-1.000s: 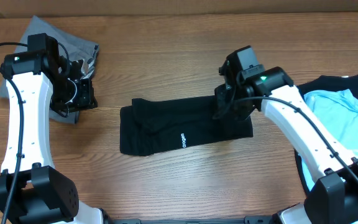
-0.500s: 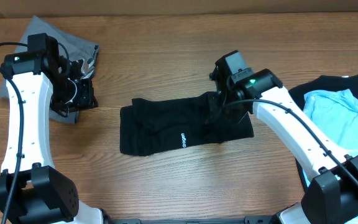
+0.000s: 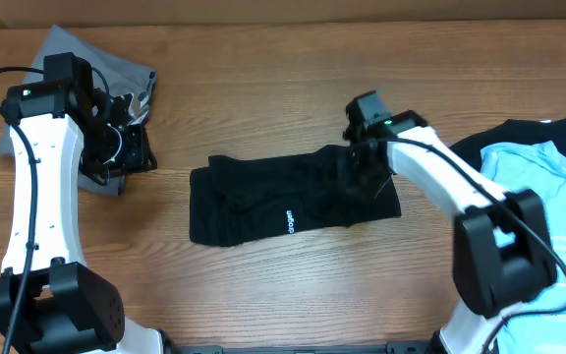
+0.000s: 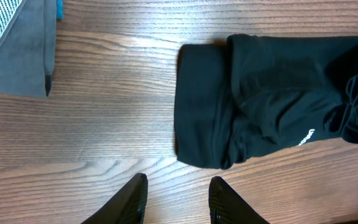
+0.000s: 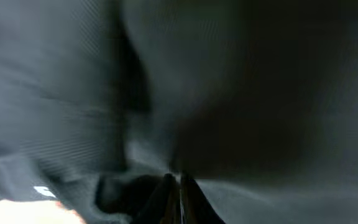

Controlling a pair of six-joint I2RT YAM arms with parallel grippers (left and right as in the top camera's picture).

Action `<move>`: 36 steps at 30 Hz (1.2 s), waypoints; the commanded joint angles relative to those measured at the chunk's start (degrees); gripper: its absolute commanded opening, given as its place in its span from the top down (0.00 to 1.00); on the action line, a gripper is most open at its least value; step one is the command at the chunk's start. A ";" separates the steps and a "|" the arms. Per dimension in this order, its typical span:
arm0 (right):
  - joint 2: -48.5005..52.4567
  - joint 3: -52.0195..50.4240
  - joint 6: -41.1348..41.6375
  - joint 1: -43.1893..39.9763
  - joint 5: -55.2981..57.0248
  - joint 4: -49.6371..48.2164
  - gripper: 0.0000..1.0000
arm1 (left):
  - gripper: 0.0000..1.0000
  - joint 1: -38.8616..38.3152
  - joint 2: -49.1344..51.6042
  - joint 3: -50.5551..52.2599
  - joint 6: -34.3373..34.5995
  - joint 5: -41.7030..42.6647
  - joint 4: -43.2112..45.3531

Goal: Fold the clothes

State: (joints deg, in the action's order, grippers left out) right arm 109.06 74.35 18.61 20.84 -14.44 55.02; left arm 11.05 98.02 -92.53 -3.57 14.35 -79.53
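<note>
At the far left of the table (image 3: 263, 88) we see the grey trousers (image 3: 116, 61) lying folded flat near the back edge, with the left arm beside them. The left gripper (image 4: 178, 183) hovers over bare wood with its fingers parted a moderate way and nothing between them. In its wrist view the near end of the black shirt (image 3: 263, 197) lies just ahead of the fingertips, apart from them. That shirt is in the middle of the table, already gathered into a long band running left to right, with its small white logo showing near the front edge. We judge the step in hand to be the next fold of this band, end over end. At its right end the right gripper (image 5: 179, 183) is down on the cloth with its fingers closed together, and it appears to pinch a fold of the fabric, though the wrist view is dark and blurred. The next move calls for laying the held fabric down at that end, while the left gripper stays still. Further right the light blue tee (image 3: 534, 167) waits, well apart from the shirt.
</note>
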 commanded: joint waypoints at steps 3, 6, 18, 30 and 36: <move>2.27 -2.71 -4.11 5.27 -20.11 -1.57 0.96 | 0.64 0.55 -1.01 -1.29 -1.14 0.55 0.13; 0.33 -1.73 -12.57 7.26 -25.51 -1.68 0.96 | 0.64 0.55 -1.01 -1.29 -1.14 0.55 0.24; -6.10 2.86 2.69 -7.89 -6.51 -3.19 0.95 | 0.63 0.55 -1.01 -1.29 -1.16 0.52 0.57; 2.38 2.08 10.40 -4.33 -2.97 -5.38 0.94 | 0.62 0.55 -1.01 -1.29 -1.14 0.55 0.72; 3.32 2.47 -3.85 2.78 -27.30 -18.86 0.96 | 0.60 0.55 -0.96 -1.29 -1.16 0.52 0.72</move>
State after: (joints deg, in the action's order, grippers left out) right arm 113.82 76.07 22.90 20.45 -27.42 39.81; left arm 11.05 98.02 -92.53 -3.57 14.35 -78.83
